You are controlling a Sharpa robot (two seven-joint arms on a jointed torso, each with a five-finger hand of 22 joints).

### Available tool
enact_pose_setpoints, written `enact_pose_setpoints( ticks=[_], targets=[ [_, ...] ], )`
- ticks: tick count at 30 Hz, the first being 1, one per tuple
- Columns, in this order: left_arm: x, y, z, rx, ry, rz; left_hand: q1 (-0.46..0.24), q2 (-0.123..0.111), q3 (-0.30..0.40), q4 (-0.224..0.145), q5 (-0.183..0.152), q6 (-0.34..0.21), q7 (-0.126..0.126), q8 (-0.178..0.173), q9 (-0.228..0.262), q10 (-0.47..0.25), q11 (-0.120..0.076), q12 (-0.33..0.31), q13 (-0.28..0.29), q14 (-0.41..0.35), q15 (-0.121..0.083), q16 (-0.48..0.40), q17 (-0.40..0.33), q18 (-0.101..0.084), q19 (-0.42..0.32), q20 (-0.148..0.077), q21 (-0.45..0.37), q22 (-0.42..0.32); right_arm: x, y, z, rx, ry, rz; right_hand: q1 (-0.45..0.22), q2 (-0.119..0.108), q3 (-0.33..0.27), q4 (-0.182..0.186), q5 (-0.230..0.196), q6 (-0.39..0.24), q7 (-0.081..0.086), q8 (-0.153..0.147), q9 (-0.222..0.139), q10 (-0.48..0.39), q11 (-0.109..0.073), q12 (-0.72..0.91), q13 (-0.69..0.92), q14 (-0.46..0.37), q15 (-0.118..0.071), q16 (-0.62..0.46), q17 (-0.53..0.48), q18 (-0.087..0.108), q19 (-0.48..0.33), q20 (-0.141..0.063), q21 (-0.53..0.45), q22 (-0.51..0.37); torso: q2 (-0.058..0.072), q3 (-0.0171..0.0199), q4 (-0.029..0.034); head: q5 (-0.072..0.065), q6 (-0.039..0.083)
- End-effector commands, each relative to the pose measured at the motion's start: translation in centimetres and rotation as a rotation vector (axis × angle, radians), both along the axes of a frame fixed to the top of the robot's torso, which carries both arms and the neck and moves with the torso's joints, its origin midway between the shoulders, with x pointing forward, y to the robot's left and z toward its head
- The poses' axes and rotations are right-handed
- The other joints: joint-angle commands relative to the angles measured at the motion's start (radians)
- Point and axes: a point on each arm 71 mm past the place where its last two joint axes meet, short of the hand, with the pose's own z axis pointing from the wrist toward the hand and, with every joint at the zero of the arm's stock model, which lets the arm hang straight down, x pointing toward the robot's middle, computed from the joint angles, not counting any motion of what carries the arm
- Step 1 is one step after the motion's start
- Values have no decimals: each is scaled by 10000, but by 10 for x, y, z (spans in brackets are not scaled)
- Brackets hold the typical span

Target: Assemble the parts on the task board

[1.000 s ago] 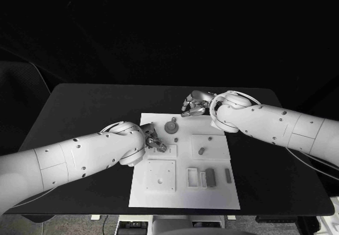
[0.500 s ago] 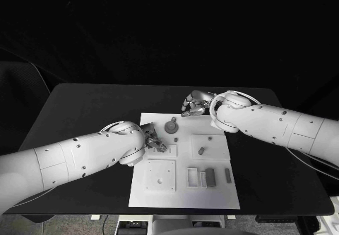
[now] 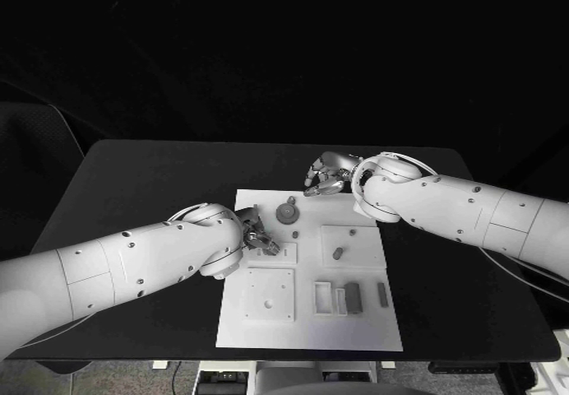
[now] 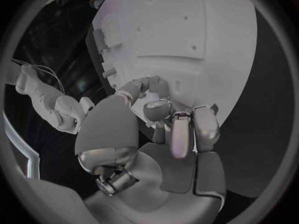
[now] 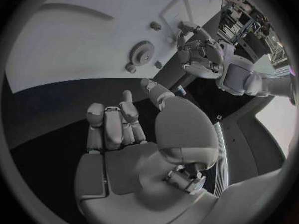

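Note:
The white task board [image 3: 311, 325] lies in the middle of the black table. On its far part sit a grey gear [image 3: 287, 214] and a small peg [image 3: 292, 200]. The gear [image 5: 142, 51] also shows in the right wrist view. More small parts lie further along: one [image 3: 337, 253] in a square recess and two dark bars [image 3: 352, 298] near the right edge. My left hand [image 3: 259, 235] hovers low over the board's left side with fingers [image 4: 181, 132] curled in; anything in them is hidden. My right hand [image 3: 325, 176] is just past the board's far edge, its fingers [image 5: 112, 124] curled with nothing in them.
A white square plate [image 3: 270, 295] and a white block [image 3: 322, 298] sit on the near half of the board. Bare black table [image 3: 154, 181] surrounds the board on all sides. My left hand [image 5: 199, 52] is also visible in the right wrist view.

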Motion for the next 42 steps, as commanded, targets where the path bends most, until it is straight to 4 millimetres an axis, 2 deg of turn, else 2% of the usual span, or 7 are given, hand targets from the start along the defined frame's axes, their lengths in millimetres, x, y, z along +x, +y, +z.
enact_pose_setpoints(
  ticks=[1,6,15,30,42],
  targets=[
    [-2,1,-5,241,355,-55,750,786,653,-614,-12,1742,-51,-7,3,598,-161,40,3,1057,-49,38,14,684,44,-44,1336,21,-1,1,-1,-63,74,107,-112,-23,33,39,40,74,152,15,-13,63,-31,43,-14,-19,-50,41,-11,127,-33,0,63,-16,-2,4,3,1,-5],
    [-1,0,-5,256,399,-102,194,697,283,-480,-407,1491,55,-109,0,497,-118,13,-24,1003,-48,1,-7,684,41,-25,1316,47,0,1,-1,-59,67,104,-115,-24,34,39,40,73,152,15,-14,63,-31,43,-14,-26,-50,38,-18,127,-33,0,63,-17,-3,4,-3,-2,-8],
    [-1,-1,-5,181,308,-24,-565,581,-342,-325,-1187,1398,66,-114,43,431,-109,30,-44,973,-54,-37,-42,684,18,-28,1271,64,0,1,-1,-64,73,102,-118,-24,37,40,40,73,152,14,-14,63,-32,43,-15,-25,-51,39,-19,127,-33,-1,64,-17,1,5,-8,-10,1],
    [0,-1,-3,-34,115,113,-994,566,-629,-199,-1438,1374,76,-118,53,415,-111,40,-53,968,-58,-52,-60,684,7,-33,1246,63,-1,0,-1,-65,72,97,-123,-24,41,41,40,72,152,14,-15,63,-32,44,-17,-22,-51,41,-17,128,-34,-1,65,-19,2,-2,-4,-17,13],
    [1,-1,-2,-204,-23,179,-1024,625,-633,-181,-1470,1381,70,-114,56,416,-115,42,-55,969,-61,-55,-64,684,8,-38,1240,60,-1,0,-1,-71,81,99,-125,-24,44,41,41,71,152,13,-16,63,-32,44,-18,-19,-51,43,-15,128,-33,-1,65,-19,1,-1,-3,-25,11]
  ],
)
